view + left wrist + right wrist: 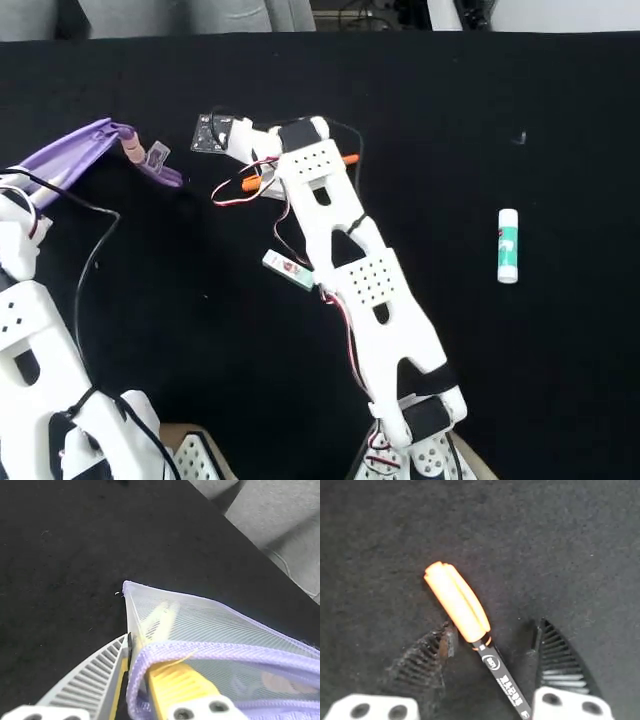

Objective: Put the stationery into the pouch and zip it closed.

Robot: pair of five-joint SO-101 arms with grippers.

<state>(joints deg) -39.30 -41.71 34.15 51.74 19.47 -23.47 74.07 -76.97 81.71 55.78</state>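
The purple-trimmed mesh pouch lies at the table's far left, and my left gripper is shut on the pouch's zipper edge. A pink item sticks out of its mouth. An orange-capped black pen lies on the table between the open fingers of my right gripper, which do not touch it. From above, the pen shows partly under the right arm, right of the pouch. A white and green glue stick lies far right. A small white and green packet lies beside the right arm.
The black table runs to a far edge with grey fabric behind it. The right arm stretches diagonally across the middle, trailing red and black cables. The left arm's base stands at the near left corner.
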